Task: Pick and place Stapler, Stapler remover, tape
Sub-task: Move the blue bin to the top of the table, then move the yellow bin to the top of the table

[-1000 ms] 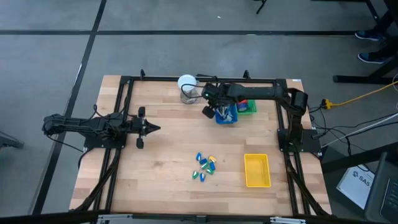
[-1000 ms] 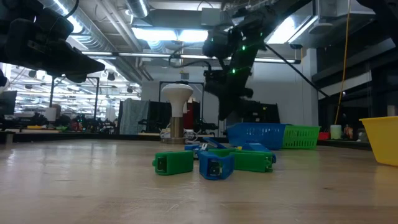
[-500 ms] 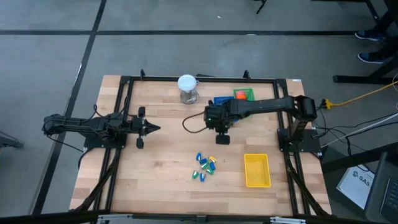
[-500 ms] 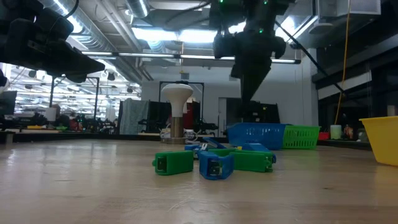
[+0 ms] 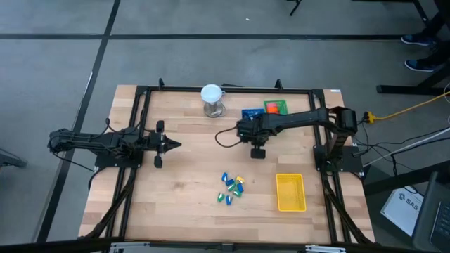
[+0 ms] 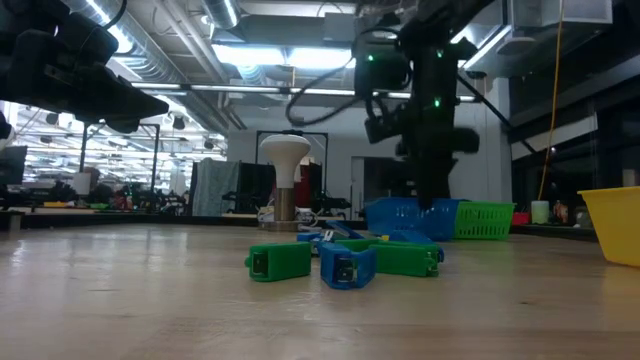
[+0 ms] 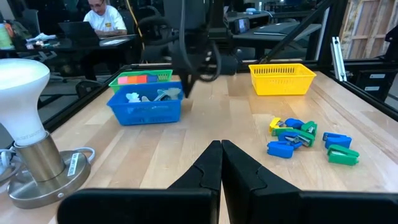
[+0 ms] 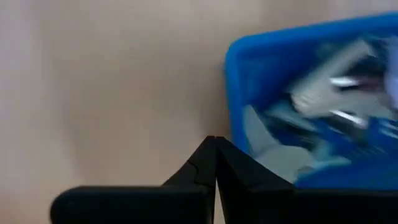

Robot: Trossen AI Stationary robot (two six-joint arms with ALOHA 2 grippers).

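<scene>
High view. Right tool point(image 5: 258, 151) closed and empty, poised over bare wood near the middle of the tabletop point(image 5: 176, 190), just off the blue basket point(image 5: 251, 114). Left tool point(image 5: 174, 145) closed and empty, parked toward the left edge. Cluster of small staplers point(image 5: 232, 187) in green, blue and yellow lying toward the near edge, beside the yellow basket point(image 5: 290, 192). Green basket point(image 5: 275, 107) against the far edge, holding the tape point(image 5: 272, 107) as orange and red blocks.

Low view. Staplers point(image 6: 340, 260) lying flat and touching one another; blue basket point(image 6: 412, 216) and green basket point(image 6: 485, 218) side by side behind them.

Left wrist view. Tape point(image 7: 139, 79) packed in the green basket point(image 7: 138, 79); grey staple removers point(image 7: 152, 95) piled in the blue basket point(image 7: 147, 106).

Right wrist view. Closed fingertips just outside the blue basket's point(image 8: 298, 93) wall; removers point(image 8: 323, 93) blurred inside.

Handling, by judgement: tape pieces probably light, rigid, smooth-sided; best pinched across two flat opposite faces, from above. Staplers likely light and hard, apt to skid; best gripped across the narrow body. Removers likely stiff metal, easily tangled.
</scene>
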